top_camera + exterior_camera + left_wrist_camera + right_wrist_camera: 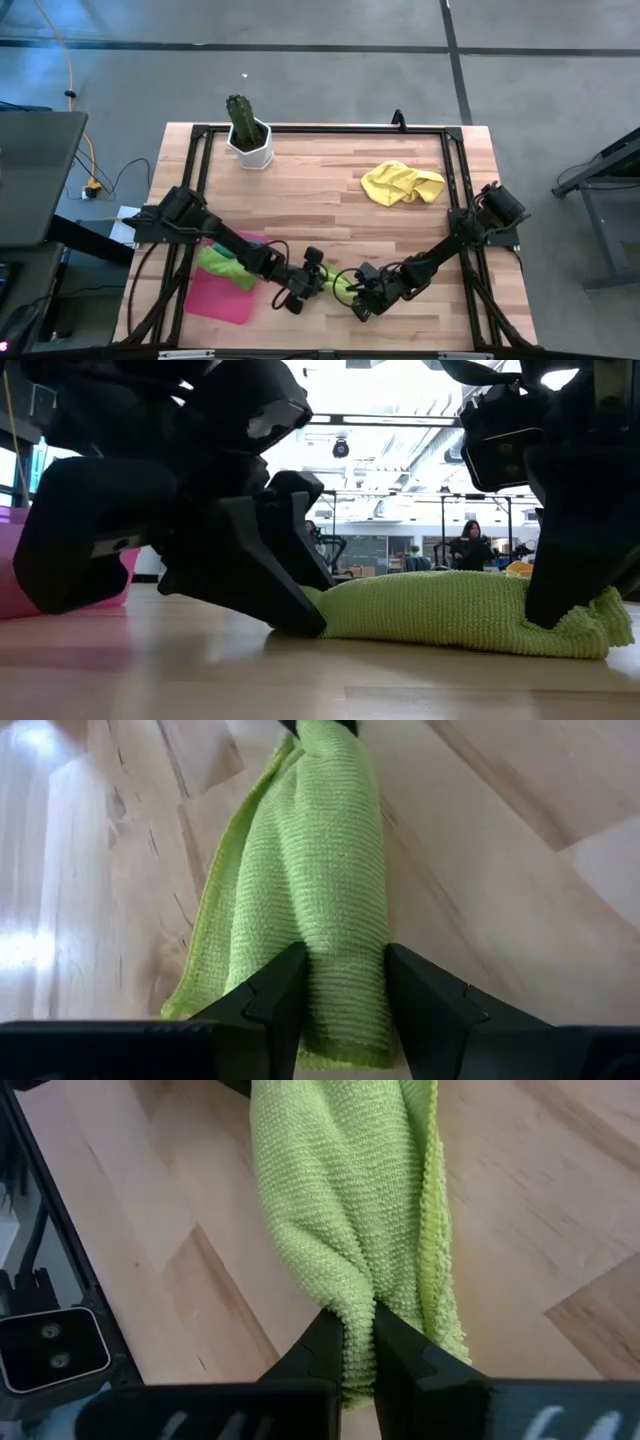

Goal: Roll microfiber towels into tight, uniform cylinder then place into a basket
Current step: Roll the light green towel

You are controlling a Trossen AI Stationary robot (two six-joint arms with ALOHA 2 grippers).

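Table: pale wood planks with a dark frame along its edges, grey concrete floor around it.

Left arm reaches in from the table's 9 o'clock edge, bent low toward 6 o'clock. Left gripper sits at one end of the lime green towel, jaws partly spread and straddling the rolled cloth, one finger on each side.

Right arm comes from the 3 o'clock edge, also folded low. Right gripper is at the towel's other end, jaws pressed nearly together, pinching a fold of the cloth.

The towel lies on the wood near 6 o'clock, stretched as a loose roll between the two grippers, outside the basket.

Basket: flat pink-red tray at about 7 o'clock, partly under the left arm. A green towel lies on it.

Yellow towel: crumpled heap toward 2 o'clock, well apart from both grippers.

White pot with a cactus at 11 o'clock.

Only the low view shows the room: bright ceiling lights, dark framing, a person far behind the table. It also shows the roll lying flat on the wood. The wrist views and the low view show the finger contact clearly.
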